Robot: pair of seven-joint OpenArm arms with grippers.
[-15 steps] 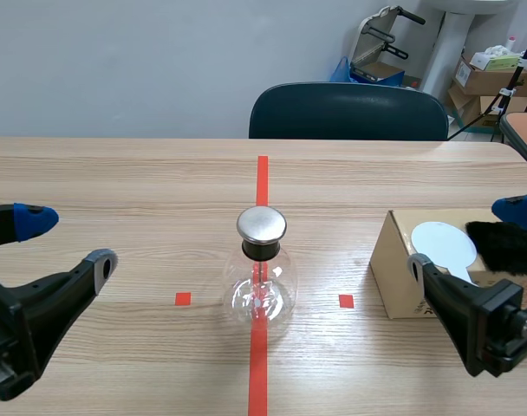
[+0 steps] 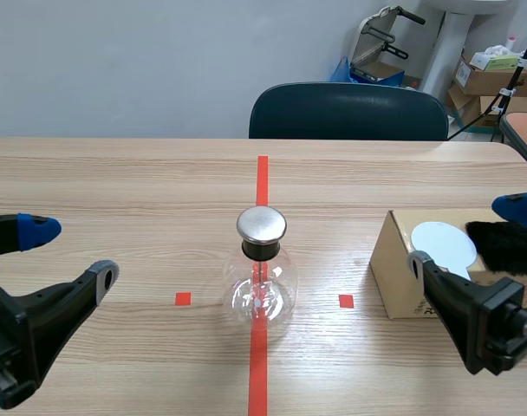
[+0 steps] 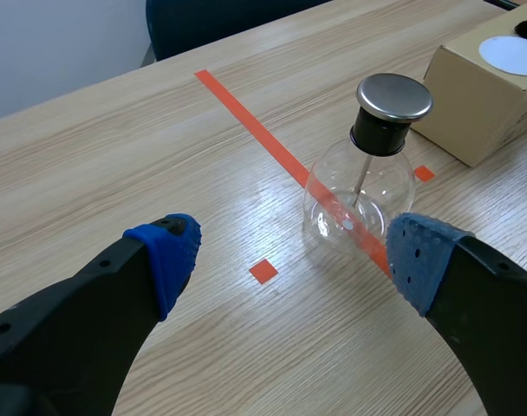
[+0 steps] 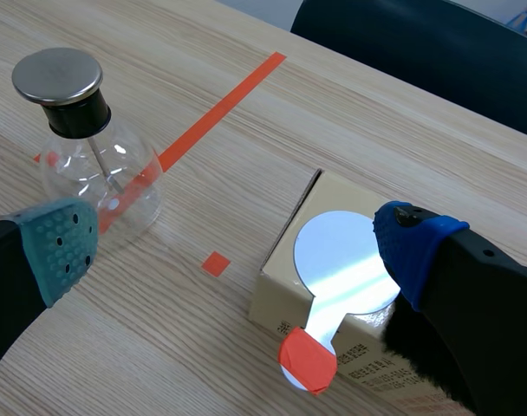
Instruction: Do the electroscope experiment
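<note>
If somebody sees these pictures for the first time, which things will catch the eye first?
First, the clear glass flask with a shiny metal cap, standing on the red tape line in the middle of the table. Next, the cardboard box on the right arm's side, with a round pale disc and a black furry piece lying on it.
</note>
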